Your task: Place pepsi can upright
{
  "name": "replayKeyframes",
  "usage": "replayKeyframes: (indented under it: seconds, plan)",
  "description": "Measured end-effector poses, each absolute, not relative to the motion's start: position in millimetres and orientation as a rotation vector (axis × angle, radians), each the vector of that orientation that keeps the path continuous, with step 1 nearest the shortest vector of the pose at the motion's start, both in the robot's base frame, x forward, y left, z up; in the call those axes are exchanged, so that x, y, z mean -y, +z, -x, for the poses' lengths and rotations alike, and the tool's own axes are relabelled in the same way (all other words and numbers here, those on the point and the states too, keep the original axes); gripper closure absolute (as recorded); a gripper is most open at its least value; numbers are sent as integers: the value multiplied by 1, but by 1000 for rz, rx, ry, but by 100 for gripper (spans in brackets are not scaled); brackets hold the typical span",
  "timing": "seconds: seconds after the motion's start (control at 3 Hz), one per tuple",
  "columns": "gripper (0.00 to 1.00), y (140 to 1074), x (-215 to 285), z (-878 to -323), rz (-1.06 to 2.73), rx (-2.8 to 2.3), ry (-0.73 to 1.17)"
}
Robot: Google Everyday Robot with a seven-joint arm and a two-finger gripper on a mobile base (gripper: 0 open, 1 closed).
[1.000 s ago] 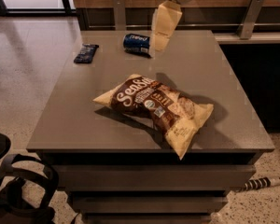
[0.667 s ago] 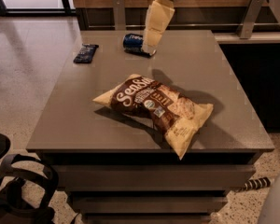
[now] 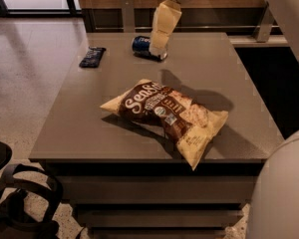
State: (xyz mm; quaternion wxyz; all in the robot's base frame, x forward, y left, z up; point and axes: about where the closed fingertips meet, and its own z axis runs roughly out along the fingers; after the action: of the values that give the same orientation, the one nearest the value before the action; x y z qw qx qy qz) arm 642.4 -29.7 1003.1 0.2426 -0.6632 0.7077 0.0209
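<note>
The pepsi can point(image 3: 140, 44), dark blue with a silver end, lies on its side near the far edge of the grey table point(image 3: 229, 68). My gripper point(image 3: 158, 48) reaches down from the top of the view with its cream-coloured body. Its tip is in front of the can's right end in the view, and covers part of it. I cannot tell whether it touches the can.
A brown and cream chip bag point(image 3: 167, 114) lies flat in the middle of the table. A flat dark wrapped snack bar point(image 3: 92, 57) lies at the far left edge. A black chair point(image 3: 10, 193) stands at the lower left. A white robot part point(image 3: 284, 188) fills the lower right.
My gripper has moved left. The can, bag and bar have not moved.
</note>
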Motion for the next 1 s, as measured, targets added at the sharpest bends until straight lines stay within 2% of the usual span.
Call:
replayKeyframes:
  seconds: [1.0]
  plan:
    - [0,952,16,-722,1761,-1937,173]
